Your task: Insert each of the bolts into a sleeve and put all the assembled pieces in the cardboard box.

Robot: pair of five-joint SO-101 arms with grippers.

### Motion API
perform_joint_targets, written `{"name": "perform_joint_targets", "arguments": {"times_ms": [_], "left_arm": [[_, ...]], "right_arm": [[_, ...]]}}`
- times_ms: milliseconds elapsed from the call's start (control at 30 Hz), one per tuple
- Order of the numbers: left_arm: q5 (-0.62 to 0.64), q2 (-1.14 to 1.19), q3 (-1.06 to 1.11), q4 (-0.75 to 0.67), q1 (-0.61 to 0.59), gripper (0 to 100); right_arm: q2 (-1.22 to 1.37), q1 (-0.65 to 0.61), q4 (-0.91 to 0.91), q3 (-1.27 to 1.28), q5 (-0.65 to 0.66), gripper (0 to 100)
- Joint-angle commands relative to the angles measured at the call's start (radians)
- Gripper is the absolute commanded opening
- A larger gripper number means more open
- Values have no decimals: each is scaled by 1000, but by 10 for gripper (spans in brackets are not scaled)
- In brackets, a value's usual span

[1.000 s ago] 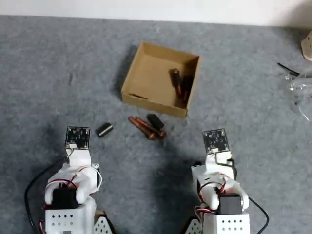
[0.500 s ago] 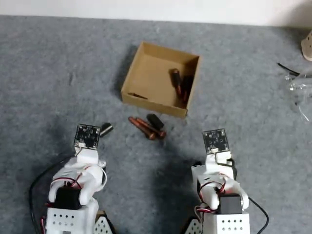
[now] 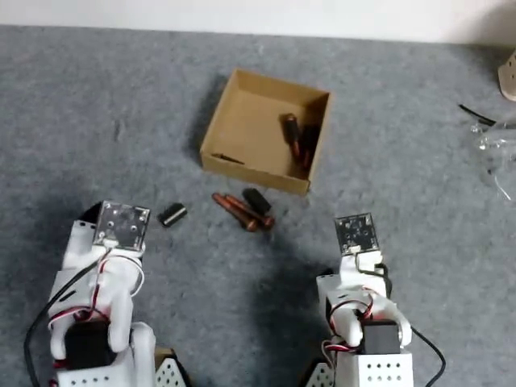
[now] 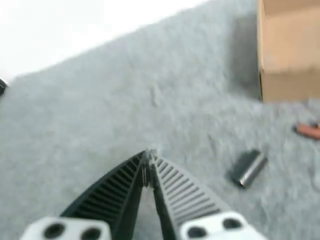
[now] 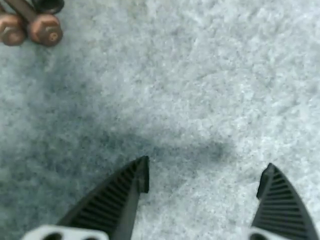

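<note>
- Bolts [image 3: 242, 211]: 2 copper ones lie side by side & touching on the grey carpet [image 3: 419, 121], just in front of the cardboard box [image 3: 251, 171]. Heads point toward the right arm's side.
- Sleeve [image 3: 256, 199]: short, black, lies on the carpet against the bolts, on their box side.
- 2nd sleeve [image 3: 172, 214]: black, lies alone on the carpet, apart from the bolts, near the left arm's wrist.
- Cardboard box: open top, sits mid-table, beyond both arms. Inside is an assembled piece [image 3: 293, 137], a copper bolt w/ a black sleeve on it, lying by the right wall. A dark shape sits next to it; can't tell what it is.
- Left gripper [image 4: 148, 162]: fingers clenched tip to tip, holding nothing. It hangs over bare carpet w/ the 2nd sleeve ahead & off to one side, the box corner farther on.
- Right gripper [image 5: 206, 175]: fingers spread wide, released, holding nothing. It hangs over bare carpet, w/ the bolt heads & sleeve ahead of it, well apart from the fingertips.
</note>
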Motion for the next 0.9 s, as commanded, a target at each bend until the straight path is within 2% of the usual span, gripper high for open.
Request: {"name": "perform_joint_targets", "arguments": {"times_ms": [0, 200, 433, 567, 767, 867], "left_arm": [[14, -5, -110, 29, -12, 8], [74, 73, -191, 74, -18, 8], [95, 611, -426, 75, -18, 8], [141, 791, -532, 74, -8, 8], [180, 877, -582, 75, 110, 10], [183, 952, -584, 58, 173, 85]], "right_arm": [[-15, 12, 5, 145, 5, 321], [-16, 44, -21, 143, 11, 321], [-16, 51, -107, 143, 9, 321], [-16, 51, -114, 143, 9, 321], [-16, 48, -120, 143, 9, 321], [-16, 48, -120, 143, 11, 321]]}}
